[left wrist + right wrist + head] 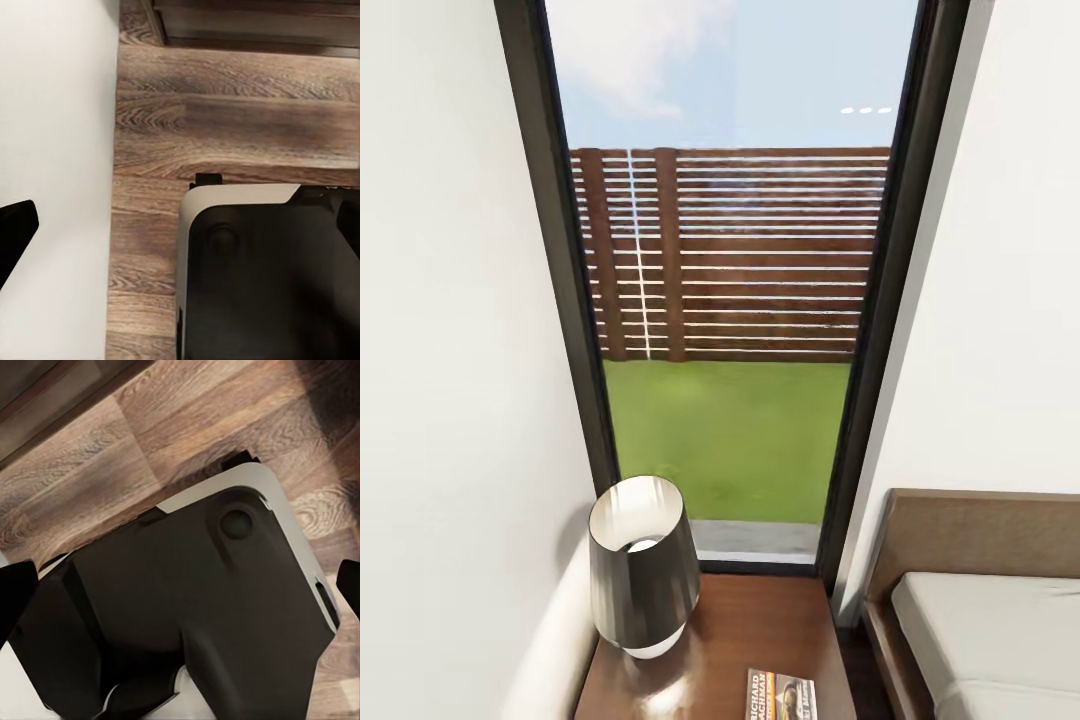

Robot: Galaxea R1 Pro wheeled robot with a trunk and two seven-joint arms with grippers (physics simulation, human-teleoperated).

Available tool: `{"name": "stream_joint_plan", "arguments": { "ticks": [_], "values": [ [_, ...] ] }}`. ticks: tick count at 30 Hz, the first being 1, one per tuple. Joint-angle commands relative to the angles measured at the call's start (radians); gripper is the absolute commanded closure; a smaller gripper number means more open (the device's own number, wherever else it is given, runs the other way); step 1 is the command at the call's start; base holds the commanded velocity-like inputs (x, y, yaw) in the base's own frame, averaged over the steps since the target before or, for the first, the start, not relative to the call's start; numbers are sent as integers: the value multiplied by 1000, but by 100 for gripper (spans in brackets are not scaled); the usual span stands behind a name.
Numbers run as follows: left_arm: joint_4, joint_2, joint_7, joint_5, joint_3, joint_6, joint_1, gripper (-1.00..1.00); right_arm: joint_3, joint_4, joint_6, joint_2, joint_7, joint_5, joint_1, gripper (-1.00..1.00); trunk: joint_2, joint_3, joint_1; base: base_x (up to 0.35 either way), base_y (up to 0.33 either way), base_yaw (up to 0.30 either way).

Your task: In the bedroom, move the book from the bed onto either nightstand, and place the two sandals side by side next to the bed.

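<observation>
The book, with a dark cover and white "RICHARD" lettering, lies flat on the dark brown nightstand at the bottom of the head view. The bed, with its brown headboard and light grey mattress, stands right of the nightstand. The sandals are out of view. In the left wrist view my left gripper hangs over the wood floor, a black fingertip at each side edge of the picture. My right gripper is open, its fingertips wide apart over my own base. Neither holds anything.
A lamp with a dark shade stands on the nightstand's left half, close to the book. A tall black-framed window behind shows a slatted fence and grass. White walls close in on both sides. My base sits beside a white wall.
</observation>
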Motion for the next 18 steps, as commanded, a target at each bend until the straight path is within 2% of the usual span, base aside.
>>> {"name": "stream_joint_plan", "arguments": {
  "ticks": [1, 18],
  "values": [
    [2, 0, 1, 8, -8, -3, 1, -100, 7, 3, 3, 1, 6, -11, 0, -100, -1, 0, 0, 0, 0, 0],
    [8, 0, 2, 8, -9, -1, 9, -100, 6, 1, 3, 11, 6, -13, 4, -100, -1, 0, 0, 0, 0, 0]
  ]
}}
